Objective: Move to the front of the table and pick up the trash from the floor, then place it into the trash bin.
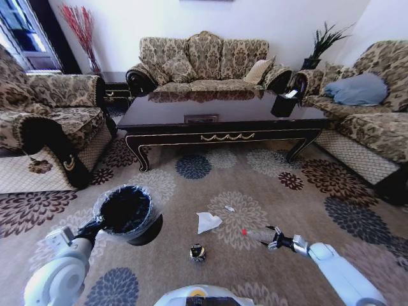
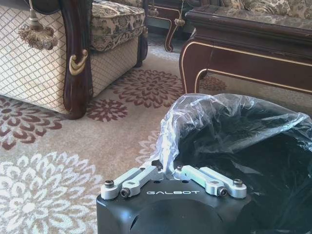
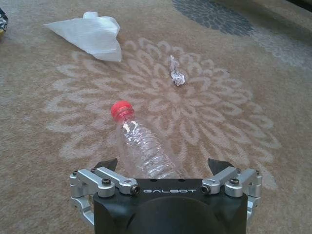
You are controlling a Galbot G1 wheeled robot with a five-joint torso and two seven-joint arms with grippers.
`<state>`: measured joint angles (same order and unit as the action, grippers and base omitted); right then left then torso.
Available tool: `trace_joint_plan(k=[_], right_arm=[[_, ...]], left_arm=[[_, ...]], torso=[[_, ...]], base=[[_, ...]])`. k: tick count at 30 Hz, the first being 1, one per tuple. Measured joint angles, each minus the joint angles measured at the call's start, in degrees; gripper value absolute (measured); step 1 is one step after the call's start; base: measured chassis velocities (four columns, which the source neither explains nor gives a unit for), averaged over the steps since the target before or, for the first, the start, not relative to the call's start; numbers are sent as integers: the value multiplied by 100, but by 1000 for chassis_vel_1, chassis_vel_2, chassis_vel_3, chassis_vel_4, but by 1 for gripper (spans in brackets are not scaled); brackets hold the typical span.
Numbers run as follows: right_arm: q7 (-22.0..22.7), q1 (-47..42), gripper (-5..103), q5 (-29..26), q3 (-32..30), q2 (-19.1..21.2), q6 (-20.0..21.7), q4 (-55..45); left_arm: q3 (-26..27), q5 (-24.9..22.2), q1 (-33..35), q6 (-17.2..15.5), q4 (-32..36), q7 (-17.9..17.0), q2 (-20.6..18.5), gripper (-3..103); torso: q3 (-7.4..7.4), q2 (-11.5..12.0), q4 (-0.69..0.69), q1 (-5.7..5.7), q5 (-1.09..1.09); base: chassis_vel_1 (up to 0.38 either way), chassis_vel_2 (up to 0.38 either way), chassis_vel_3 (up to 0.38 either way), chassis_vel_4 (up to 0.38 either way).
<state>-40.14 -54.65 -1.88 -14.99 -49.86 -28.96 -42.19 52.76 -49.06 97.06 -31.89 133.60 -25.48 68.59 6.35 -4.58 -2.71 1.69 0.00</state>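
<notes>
The clear plastic bottle (image 3: 144, 151) with a red cap lies on the floor (image 3: 234, 122), its lower end between the fingers of my open right gripper (image 3: 162, 165). In the head view the right gripper (image 1: 273, 239) is at the bottle (image 1: 256, 235). More trash lies nearby: a crumpled white paper (image 1: 207, 221), a tiny white scrap (image 1: 229, 208) and a round black-and-yellow item (image 1: 197, 252). My left gripper (image 1: 95, 225) is shut on the lined rim of the black trash bin (image 1: 125, 213). In the left wrist view its fingers (image 2: 168, 168) close on the liner of the trash bin (image 2: 234, 146). The table (image 1: 217, 118) stands ahead.
Patterned sofas (image 1: 204, 60) surround the table on the left (image 1: 44, 127), back and right (image 1: 370, 108). A sofa's dark wooden arm post (image 2: 75, 58) stands close to the bin. A black holder (image 1: 284, 102) sits on the table's right end. Open carpet (image 1: 268, 185) lies between the table and the trash.
</notes>
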Motion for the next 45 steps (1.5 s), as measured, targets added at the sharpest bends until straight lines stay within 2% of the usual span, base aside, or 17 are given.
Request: trace_joint_plan(k=[2, 4, 6, 10, 12, 19, 22, 23, 25, 28, 35, 37, 38, 39, 40, 44, 45], right_arm=[[17, 0, 102, 27, 8, -14, 4, 1], [38, -1, 94, 135, 12, -44, 9, 25], [39, -1, 94, 194, 11, -54, 10, 37], [39, -6, 72, 471, -72, -73, 9, 102], [39, -9, 72, 486, -84, -72, 9, 105], [37, -95, 40, 595, -208, -37, -59, 84], [34, -158, 40, 597, -274, -26, -93, 35], [32, -193, 32, 566, -313, -20, -115, -8], [32, -234, 28, 497, -347, -10, -130, -81], [26, -499, 20, -71, -472, 51, -143, -669], [0, -885, 20, -1123, -834, 158, -165, -1679], [35, -991, 20, -1584, -932, 220, -181, -1997], [92, -1075, 20, -2197, -940, 276, -244, -2299], [120, -1116, 20, -2497, -918, 302, -269, -2463], [120, -1116, 20, -2497, -918, 302, -269, -2463], [295, -1294, 20, -3811, -790, 370, -362, -3682], [295, -1294, 20, -3811, -790, 370, -362, -3682]], left_arm=[[4, 0, 2, 0, -3, 0, -7, 4], [19, -1, 12, 0, -8, -1, -22, 4], [22, -2, 16, -1, -8, -1, -26, 4], [15, -5, 1, -1, -21, -5, -28, 4], [4, -6, -7, -1, -28, -5, -27, 4], [-109, 8, -95, -2, -91, -12, -7, 4], [-141, 13, -111, -2, -105, -13, -4, 4], [-154, 14, -114, -3, -110, -14, -4, 4], [-170, 16, -118, -3, -112, -17, -4, 4], [-263, 30, -128, -5, -112, -21, 5, 4], [-486, 103, -147, -17, -111, -15, 17, 4], [-565, 104, -158, -18, -115, -11, 13, 4], [-630, 98, -159, -18, -126, -2, 7, 4], [-667, 96, -158, -18, -135, 4, 3, 4], [-667, 96, -158, -18, -135, 4, 3, 4], [-848, 81, -178, -18, -190, 65, -35, 4], [-848, 81, -178, -18, -190, 65, -35, 4]], torso=[[0, 0, 0, 0, 0], [0, 0, 1, 0, 0], [0, 0, 1, 0, 0], [0, 0, 1, 0, 0], [0, 0, 0, 0, 0], [0, -1, 0, 0, 0], [0, 0, 0, 0, 0], [0, 0, 0, 0, 1], [0, 0, 0, 0, 1], [0, 0, 0, 0, 1], [0, 0, 1, 0, 0], [0, 0, -1, 0, -1], [0, 0, 0, 0, -1], [0, 0, -1, 0, -1], [0, 0, -1, 0, -1], [0, 0, 2, 0, -2], [0, 0, 2, 0, -2]], base=[[0, 0, 0, 0], [0, 0, 0, 0], [0, 0, 0, 0], [0, 0, 0, 0], [0, 0, 0, 0], [0, 0, 0, 0], [0, 0, 0, 0], [0, 0, 0, 0], [0, 0, 0, 0], [0, 0, 0, 0], [0, 0, 0, 0], [0, 0, 0, 0], [0, 0, 0, 0], [0, 0, 0, 0], [0, 0, 0, 0], [0, 0, 0, 0], [0, 0, 0, 0]])
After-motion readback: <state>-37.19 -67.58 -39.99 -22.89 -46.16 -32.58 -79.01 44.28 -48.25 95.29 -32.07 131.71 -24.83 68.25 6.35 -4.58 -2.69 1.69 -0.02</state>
